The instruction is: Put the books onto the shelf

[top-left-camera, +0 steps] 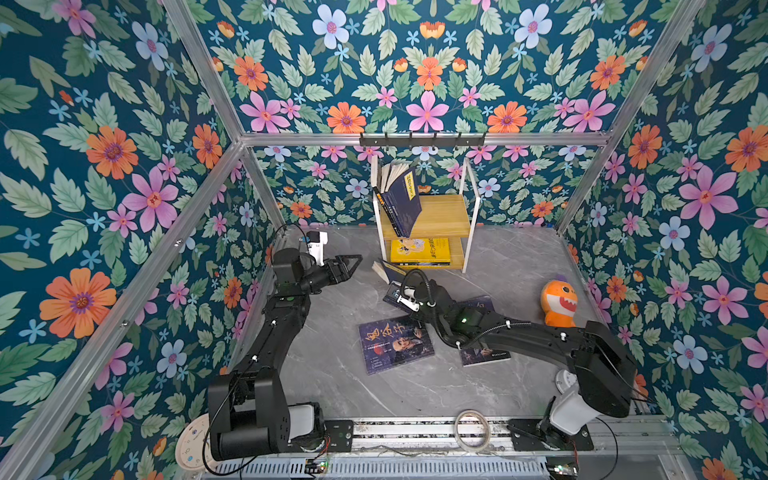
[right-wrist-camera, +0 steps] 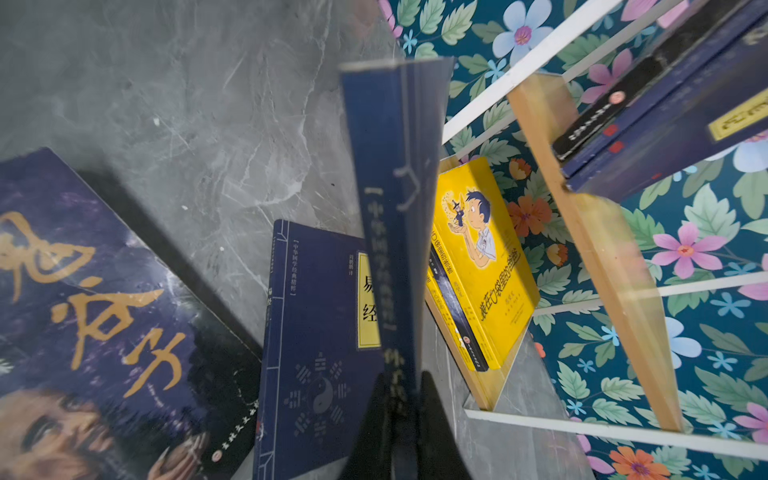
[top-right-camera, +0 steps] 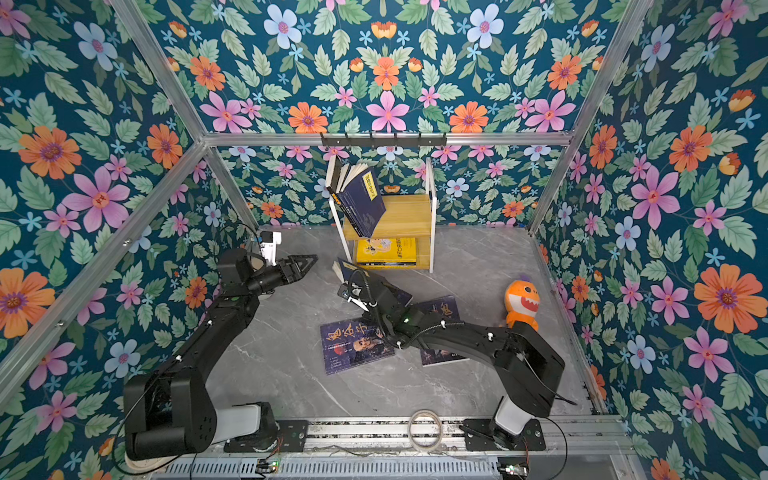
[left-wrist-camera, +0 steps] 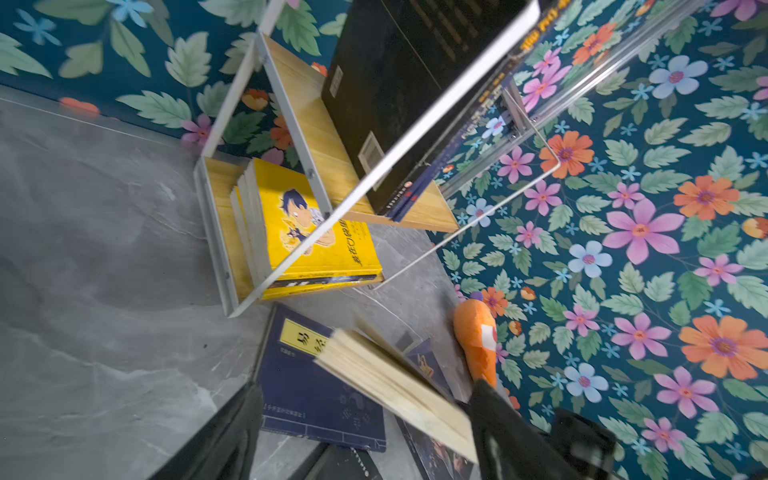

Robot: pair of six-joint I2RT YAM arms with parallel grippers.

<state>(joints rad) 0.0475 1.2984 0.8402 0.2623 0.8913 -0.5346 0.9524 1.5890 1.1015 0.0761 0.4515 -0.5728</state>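
Clamped in my right gripper (right-wrist-camera: 401, 392): one navy book (right-wrist-camera: 390, 187), just in front of the shelf (top-left-camera: 444, 216). Left gripper (top-left-camera: 353, 261) spread, empty. Upper tier: leaning books (top-left-camera: 401, 199) (count unclear). Lower tier: yellow-topped stack (top-left-camera: 419, 249). Table (top-left-camera: 332, 374): three flat books (top-left-camera: 395, 345).

1. Books (top-left-camera: 395, 343) off the shelf (top-left-camera: 444, 208): four. One navy book (right-wrist-camera: 390, 208) is clamped in the right end effector (right-wrist-camera: 401, 388), and three lie flat on the desk (top-left-camera: 332, 374) beside it.
2. Books on the shelf: at least five.
3. Plush toys (top-left-camera: 559, 301): one.
4. End effectors: two, counting the left end effector (top-left-camera: 355, 264).
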